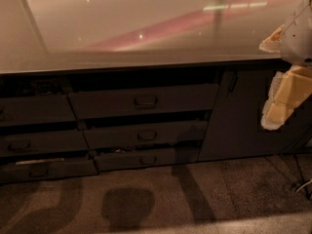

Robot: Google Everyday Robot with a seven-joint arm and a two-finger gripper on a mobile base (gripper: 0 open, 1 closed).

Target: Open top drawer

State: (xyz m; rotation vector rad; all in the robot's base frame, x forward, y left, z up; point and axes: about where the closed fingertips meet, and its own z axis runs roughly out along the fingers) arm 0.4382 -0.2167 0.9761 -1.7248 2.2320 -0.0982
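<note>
The top drawer (107,104), just below centre under the counter (122,62), looks shut, with a dark gap above its front. My claw (283,100) hangs at three o'clock, well apart from the handle (145,101); I cannot tell its state. The drawer is still to be opened.

The gripper (282,104) hangs at the right edge of the view, its pale yellow end directed down and leftward. Directly above it sits the white wrist housing (298,33), apparently tilted and partly cut off.
</note>
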